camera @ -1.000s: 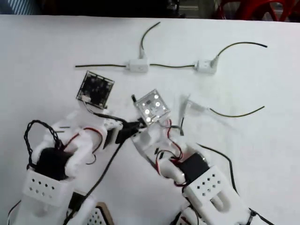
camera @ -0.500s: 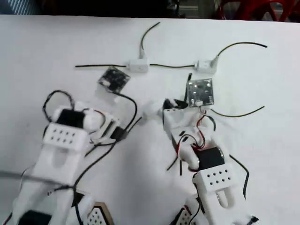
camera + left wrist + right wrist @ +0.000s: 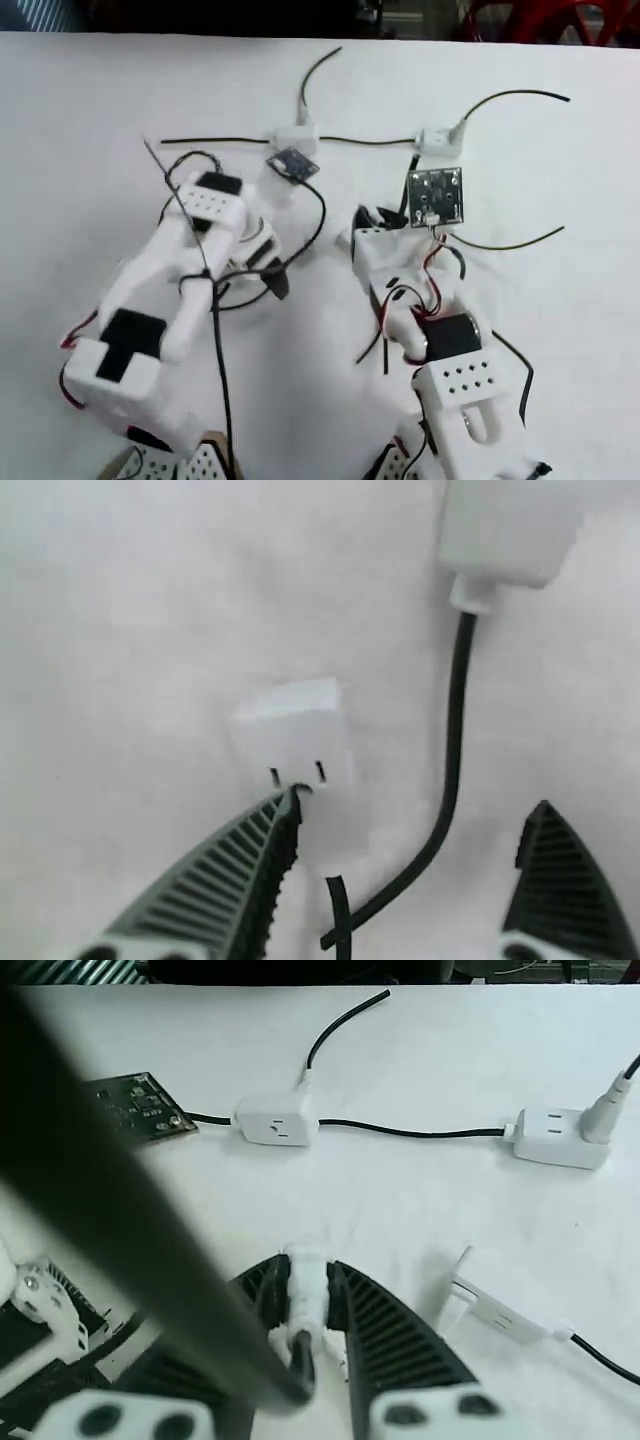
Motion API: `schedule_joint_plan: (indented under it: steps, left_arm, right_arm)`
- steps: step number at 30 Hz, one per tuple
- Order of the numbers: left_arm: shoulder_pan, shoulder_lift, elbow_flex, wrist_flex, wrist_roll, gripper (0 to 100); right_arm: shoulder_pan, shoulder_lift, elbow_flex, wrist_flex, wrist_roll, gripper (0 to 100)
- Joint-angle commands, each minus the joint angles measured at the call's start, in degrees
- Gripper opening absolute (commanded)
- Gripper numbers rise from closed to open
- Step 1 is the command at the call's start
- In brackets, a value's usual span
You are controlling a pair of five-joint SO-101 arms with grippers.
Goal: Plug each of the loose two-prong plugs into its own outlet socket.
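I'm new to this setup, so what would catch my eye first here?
The right gripper, near the middle of the table, has its jaws shut on a white plug. Farther back, the left gripper hangs with jaws open over a white outlet socket.

Holds the left arm (image 3: 160, 270) stretched far forward, slanting in toward the middle, wrist tipped down, with the left gripper (image 3: 415, 805) low and spread wide. Holds the right arm (image 3: 440, 340) folded shorter alongside, leaning slightly inward, with the right gripper (image 3: 305, 1272) pinched tight on a white plug (image 3: 306, 1305).
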Motion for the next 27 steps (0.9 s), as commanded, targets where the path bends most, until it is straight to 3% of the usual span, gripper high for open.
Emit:
schedule_joint_plan:
  steps: [1,8,16,21,27]
  left_arm:
    - [-6.29,9.45,-12.13,5.10,-3.52,35]
    - [-21.41,15.87,-36.31,16.26,-9.49,35]
    - [-24.66,16.57,-58.99,33.23,-10.90,35]
    - [-27.56,16.40,-64.53,34.55,-9.14,35]
    - [-32.31,9.98,-61.63,34.55,-8.53,35]
  right_arm:
    - [0.48,-1.27,-0.26,-0.92,-0.35,1.7]
    - [0.40,-1.27,-0.26,-0.92,-0.35,1.7]
    - [0.13,-1.27,-0.18,-0.57,0.09,1.7]
    - [-3.82,-1.19,-0.44,-0.57,2.55,1.7]
    - [-12.00,8.48,-6.86,-0.48,5.89,1.8]
